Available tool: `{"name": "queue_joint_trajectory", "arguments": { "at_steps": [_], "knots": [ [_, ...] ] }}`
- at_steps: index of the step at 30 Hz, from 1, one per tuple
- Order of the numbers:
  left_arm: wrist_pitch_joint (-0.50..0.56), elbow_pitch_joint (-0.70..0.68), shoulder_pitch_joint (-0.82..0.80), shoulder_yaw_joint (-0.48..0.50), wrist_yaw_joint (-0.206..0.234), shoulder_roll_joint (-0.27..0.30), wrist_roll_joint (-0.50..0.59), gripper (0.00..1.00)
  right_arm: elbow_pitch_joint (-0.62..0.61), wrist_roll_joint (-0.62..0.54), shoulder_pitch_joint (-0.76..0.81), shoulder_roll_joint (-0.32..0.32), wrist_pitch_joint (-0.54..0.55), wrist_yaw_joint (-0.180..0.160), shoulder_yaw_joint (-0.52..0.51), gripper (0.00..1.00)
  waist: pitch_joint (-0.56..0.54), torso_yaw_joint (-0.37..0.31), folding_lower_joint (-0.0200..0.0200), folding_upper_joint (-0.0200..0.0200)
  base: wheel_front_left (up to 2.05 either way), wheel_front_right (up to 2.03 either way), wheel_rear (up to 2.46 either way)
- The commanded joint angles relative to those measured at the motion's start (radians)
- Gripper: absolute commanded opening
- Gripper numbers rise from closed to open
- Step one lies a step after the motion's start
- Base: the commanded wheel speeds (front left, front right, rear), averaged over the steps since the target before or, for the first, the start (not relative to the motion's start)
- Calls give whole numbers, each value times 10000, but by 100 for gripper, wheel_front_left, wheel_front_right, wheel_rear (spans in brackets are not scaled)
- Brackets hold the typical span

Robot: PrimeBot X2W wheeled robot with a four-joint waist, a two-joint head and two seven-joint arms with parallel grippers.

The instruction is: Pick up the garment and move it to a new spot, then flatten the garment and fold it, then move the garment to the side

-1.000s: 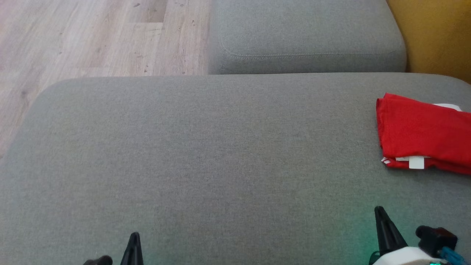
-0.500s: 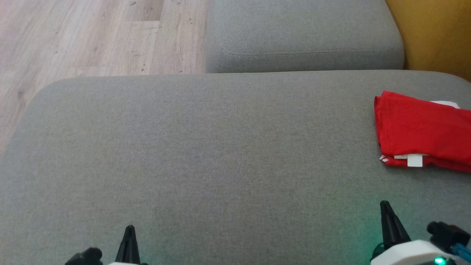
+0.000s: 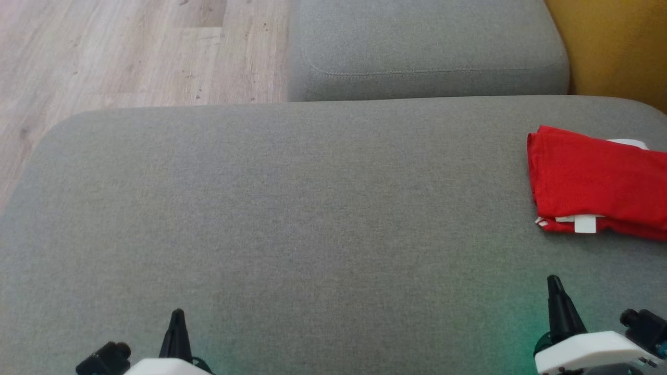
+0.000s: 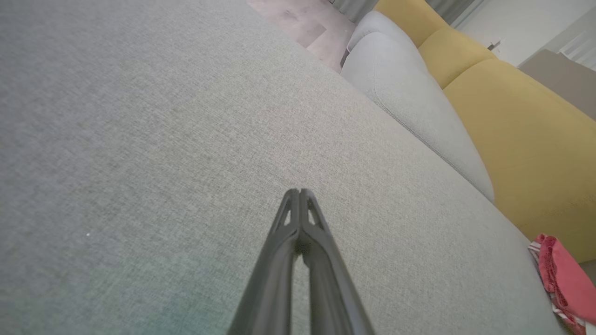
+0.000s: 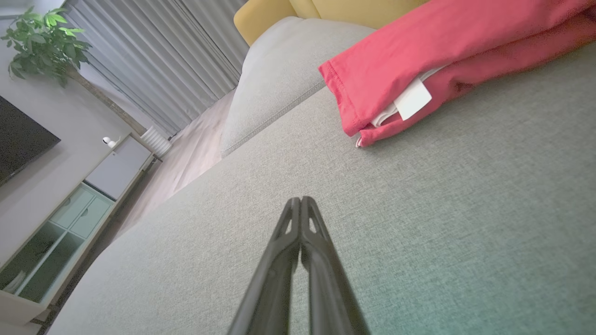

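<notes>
Folded garment (image 3: 594, 179) is laid at the cushion's (image 3: 312, 219) right, apparently set aside; left gripper (image 3: 177, 319) and right gripper (image 3: 555, 289) are pinched shut, empty.

Red garment (image 3: 594, 177) folded flat (white tag poking out at its near edge), lying at the grey sofa cushion's (image 3: 312, 208) right end.

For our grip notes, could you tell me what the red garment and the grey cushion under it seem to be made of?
Red garment: probably soft cotton knit, matte; stitched hem, limp folds. Grey cushion: woven upholstery fabric, matte; visible flecked weave.
</notes>
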Motion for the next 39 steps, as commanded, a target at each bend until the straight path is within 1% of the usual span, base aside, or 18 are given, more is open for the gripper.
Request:
{"name": "queue_joint_trajectory", "arguments": {
  "at_steps": [1, 25, 31, 39],
  "knots": [
    [54, -233, -508, 384, -116, -6, -224, 0, -298, 362, -556, -79, 48, 29, 10, 0, 7, -10, -1, 0, 0, 0, 0],
    [688, -202, -895, 1540, -857, -447, -1997, 0, -244, 3080, -1057, -97, 424, 43, -179, 0, 113, -152, -1, 0, 0, 0, 0],
    [912, -190, -1031, 1947, -1116, -603, -2612, 0, -226, 4024, -1232, -101, 557, 48, -248, 0, 149, -202, -1, 0, 0, 0, 0],
    [1137, -178, -1167, 2355, -1374, -760, -3225, 0, -207, 4967, -1408, -104, 692, 53, -319, 0, 186, -251, -1, 0, 0, 0, 0]
  ]
}}
